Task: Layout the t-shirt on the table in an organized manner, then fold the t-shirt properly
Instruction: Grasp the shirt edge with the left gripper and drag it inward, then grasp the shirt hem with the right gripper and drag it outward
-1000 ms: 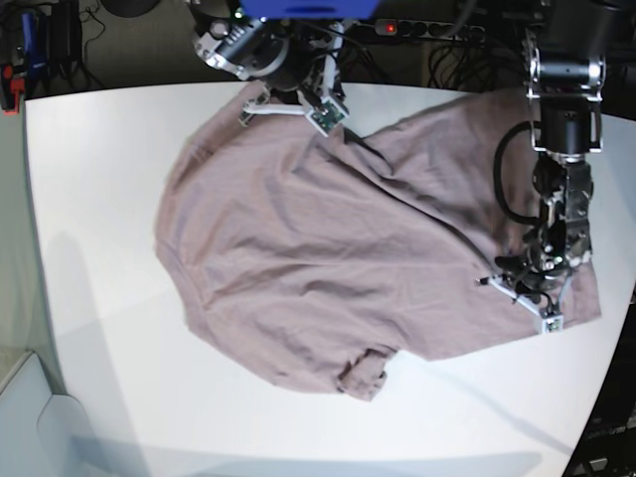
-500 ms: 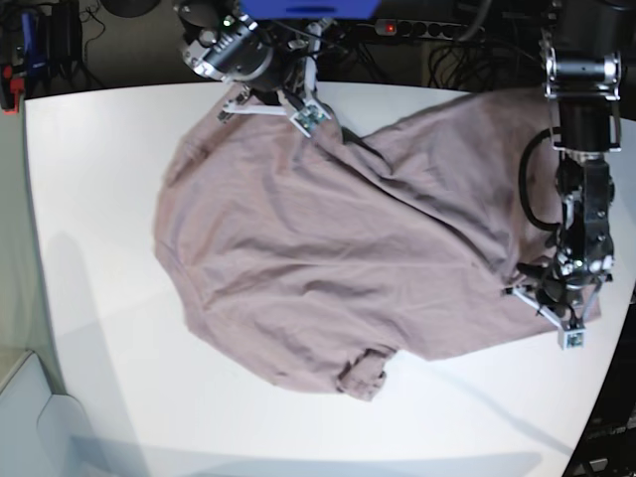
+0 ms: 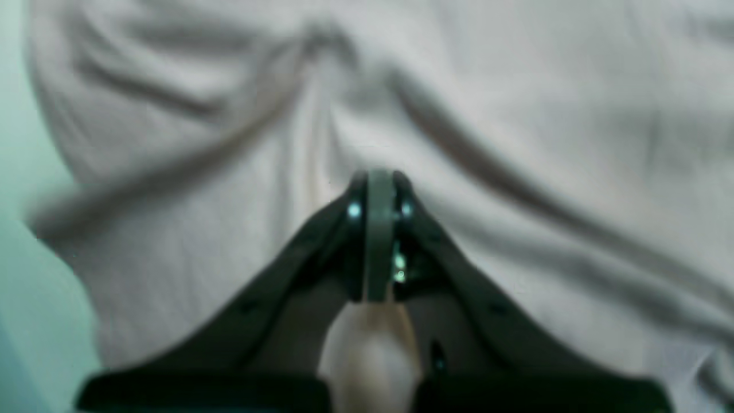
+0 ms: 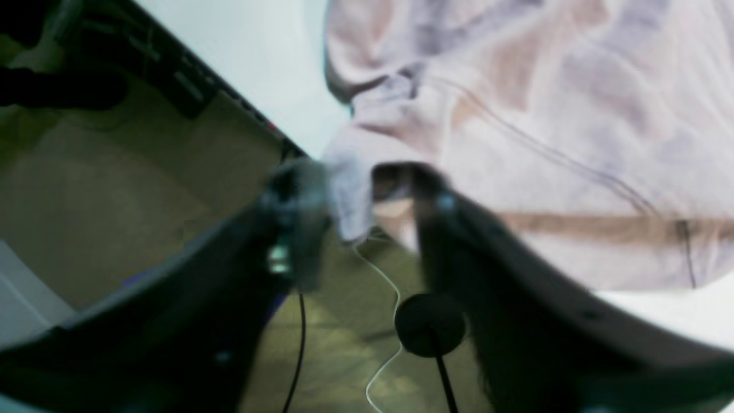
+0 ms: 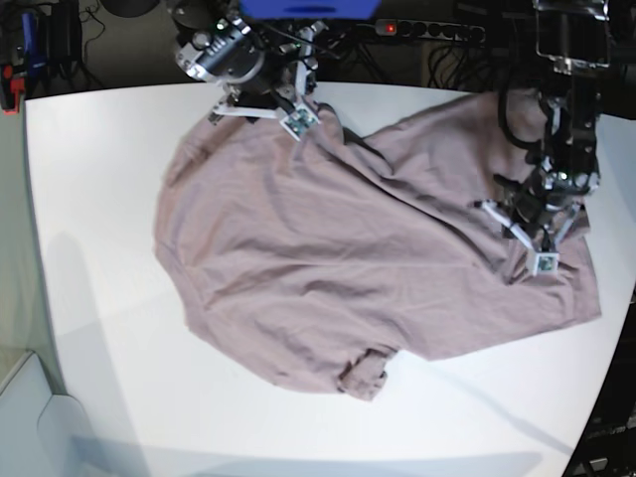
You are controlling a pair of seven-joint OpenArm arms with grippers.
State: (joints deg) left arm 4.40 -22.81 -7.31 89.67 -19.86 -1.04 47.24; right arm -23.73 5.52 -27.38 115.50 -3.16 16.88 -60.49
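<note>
The mauve-pink t-shirt [image 5: 328,248] lies spread and wrinkled across the white table [image 5: 99,199], with one sleeve folded under at the near edge. My right gripper [image 5: 260,104] is at the shirt's far edge, by the table's back rim. In the right wrist view this gripper [image 4: 361,195] is open, and a loose flap of the t-shirt [image 4: 545,115] hangs between its fingers over the table [image 4: 258,46] edge. My left gripper [image 5: 532,224] is over the shirt's right part. It is shut [image 3: 378,189], tips above the t-shirt [image 3: 516,115], where creases converge; a pinched fold cannot be made out.
A power strip [image 5: 427,30] with a red light and cables runs behind the table's far edge. Red and blue gear [image 5: 20,60] stands at the back left. Beyond the rim, floor and a round black base [image 4: 430,324] show. The shirt's hem corner [image 5: 594,310] lies near the table's right edge.
My right gripper slid left along the far edge and opened off the fabric. My left gripper, still shut, moved from the hem toward the back of the table.
</note>
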